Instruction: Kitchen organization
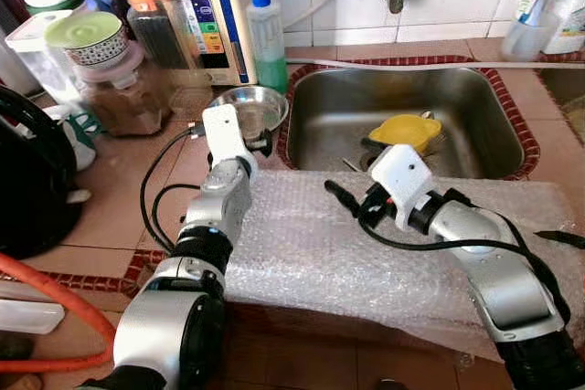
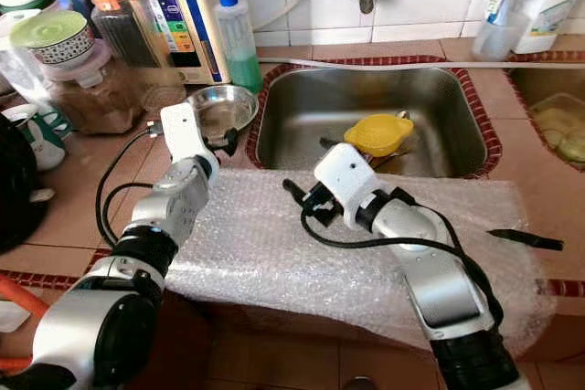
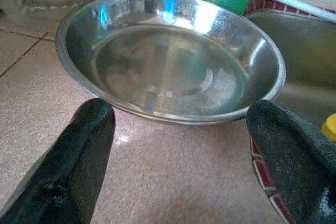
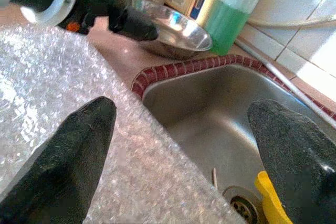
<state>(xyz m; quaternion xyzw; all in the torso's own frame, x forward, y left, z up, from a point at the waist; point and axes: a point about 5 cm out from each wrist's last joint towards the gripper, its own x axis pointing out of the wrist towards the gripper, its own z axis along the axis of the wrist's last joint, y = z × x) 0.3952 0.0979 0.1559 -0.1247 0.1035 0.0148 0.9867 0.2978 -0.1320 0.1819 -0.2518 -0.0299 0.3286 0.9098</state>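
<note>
left hand (image 3: 178, 145) spread before steel bowl (image 3: 170, 59); wrist view

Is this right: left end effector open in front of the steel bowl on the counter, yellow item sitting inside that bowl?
One thing is wrong. The steel bowl is empty, as the left wrist view shows. The yellow item sits in the sink, seen in the left eye view. The rest holds: the left end effector is open in front of the bowl on the counter.
</note>
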